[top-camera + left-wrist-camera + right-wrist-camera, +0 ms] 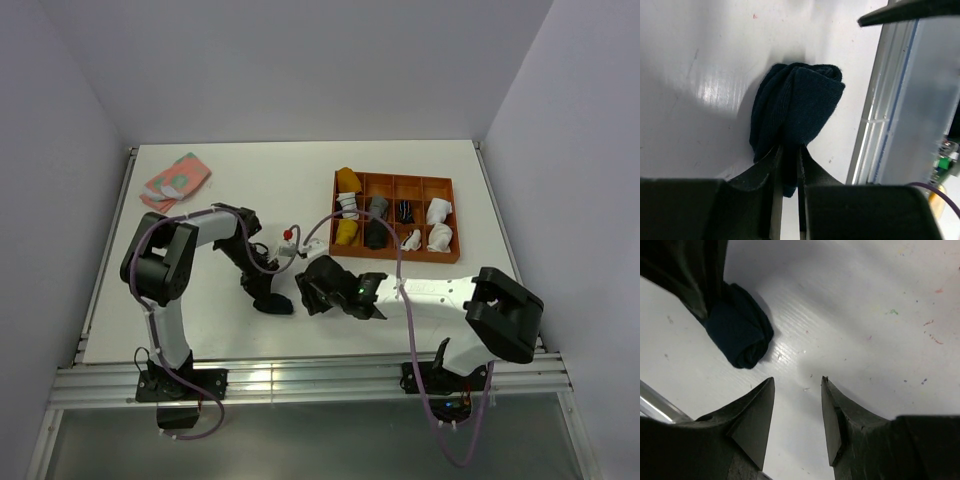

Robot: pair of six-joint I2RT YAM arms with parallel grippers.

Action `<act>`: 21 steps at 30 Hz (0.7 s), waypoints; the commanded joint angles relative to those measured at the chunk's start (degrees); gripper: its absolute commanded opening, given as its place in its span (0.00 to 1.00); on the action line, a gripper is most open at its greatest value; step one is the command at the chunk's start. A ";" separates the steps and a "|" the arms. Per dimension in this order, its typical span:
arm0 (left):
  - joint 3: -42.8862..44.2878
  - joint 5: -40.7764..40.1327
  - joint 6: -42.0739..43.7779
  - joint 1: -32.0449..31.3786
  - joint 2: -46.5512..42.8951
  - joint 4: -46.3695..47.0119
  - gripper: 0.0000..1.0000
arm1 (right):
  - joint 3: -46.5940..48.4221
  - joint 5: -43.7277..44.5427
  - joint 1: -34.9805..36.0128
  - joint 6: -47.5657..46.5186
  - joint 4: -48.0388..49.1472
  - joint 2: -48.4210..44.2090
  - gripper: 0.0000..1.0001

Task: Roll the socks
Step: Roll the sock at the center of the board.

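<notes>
The dark navy sock (pixel 800 100) is bunched into a tight roll on the white table near its front edge. My left gripper (pixel 789 150) is shut on its near end, with fabric pinched between the jaws. From above, the navy sock (pixel 274 302) lies just under my left gripper (pixel 262 288). My right gripper (pixel 797 381) stands open over bare table, a short way right of the navy sock (pixel 742 337) and not touching it. Two mustard-yellow socks and a striped white sock lie in the left column of the orange tray (pixel 400 257).
The orange tray holds several rolled white, grey and dark socks in its compartments. A pink-and-green folded cloth (pixel 176 178) lies at the back left. The table's metal front rail (pixel 880 110) runs close to the navy sock.
</notes>
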 commanded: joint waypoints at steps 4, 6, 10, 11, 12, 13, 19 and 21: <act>4.82 -2.62 0.76 -0.08 5.21 -7.75 0.00 | 7.84 9.15 7.93 -13.54 0.75 1.66 0.50; 6.14 -2.27 1.10 0.00 6.61 -9.42 0.00 | 9.33 9.33 9.51 -14.70 0.84 2.81 0.50; 8.24 -1.83 1.28 -0.08 8.20 -11.44 0.00 | 11.01 7.40 11.44 -18.65 2.16 4.48 0.50; 8.42 -1.83 1.37 -0.08 8.46 -11.62 0.00 | 11.36 7.23 11.71 -19.18 2.08 5.44 0.50; 8.51 -1.83 1.72 -0.08 8.99 -11.97 0.00 | 12.23 6.88 12.15 -19.80 1.99 6.05 0.50; 8.77 -1.83 1.90 0.00 9.25 -12.67 0.00 | 12.68 6.87 12.33 -21.02 1.81 6.58 0.50; 9.74 -1.83 2.25 -0.08 11.45 -14.43 0.00 | 15.93 6.17 13.73 -24.81 1.11 11.41 0.52; 9.92 -2.09 2.16 -0.08 11.63 -14.43 0.00 | 17.25 5.73 13.82 -25.51 0.06 12.65 0.52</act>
